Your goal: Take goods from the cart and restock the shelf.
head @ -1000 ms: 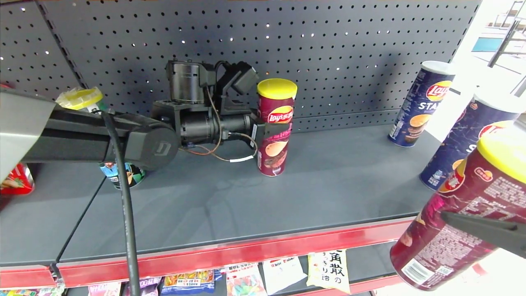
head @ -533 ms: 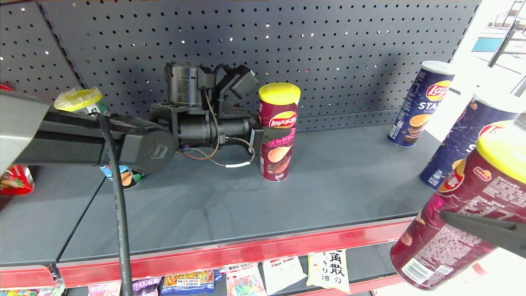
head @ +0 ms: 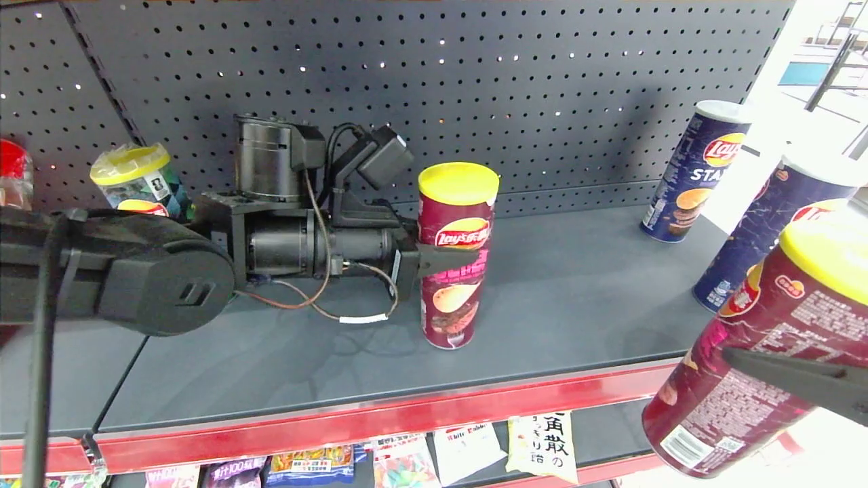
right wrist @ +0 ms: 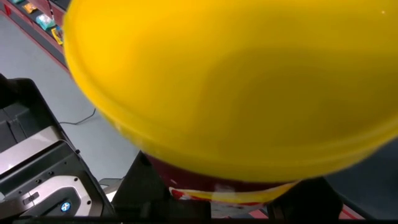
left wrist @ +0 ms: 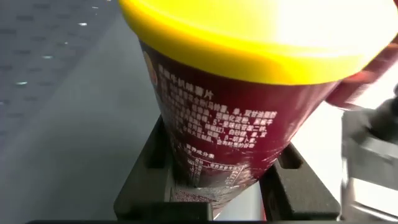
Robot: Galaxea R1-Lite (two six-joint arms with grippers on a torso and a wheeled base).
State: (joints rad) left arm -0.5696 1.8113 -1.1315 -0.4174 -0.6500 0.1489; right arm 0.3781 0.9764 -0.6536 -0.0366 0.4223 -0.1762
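Note:
A maroon chip can with a yellow lid (head: 456, 271) stands upright on the grey shelf (head: 583, 291), near the middle and toward the front. My left gripper (head: 460, 256) is shut on this can at mid-height, coming in from the left. In the left wrist view the can (left wrist: 236, 124) sits between the two black fingers (left wrist: 146, 180). A second maroon can with a yellow lid (head: 759, 352) hangs tilted off the shelf's front right corner, with my right gripper (head: 780, 369) shut on it. Its yellow lid (right wrist: 236, 81) looms large in the right wrist view.
Two blue chip cans (head: 698, 173) (head: 766, 230) stand at the shelf's right end. A yellow-lidded tub (head: 139, 179) stands at the back left behind my left arm. The shelf's red front rail (head: 407, 413) runs below, with snack packets (head: 542, 444) on the lower shelf.
My left arm has drawn back toward the shelf's front edge, carrying the maroon can forward with it. The right gripper and its can have stayed almost still.

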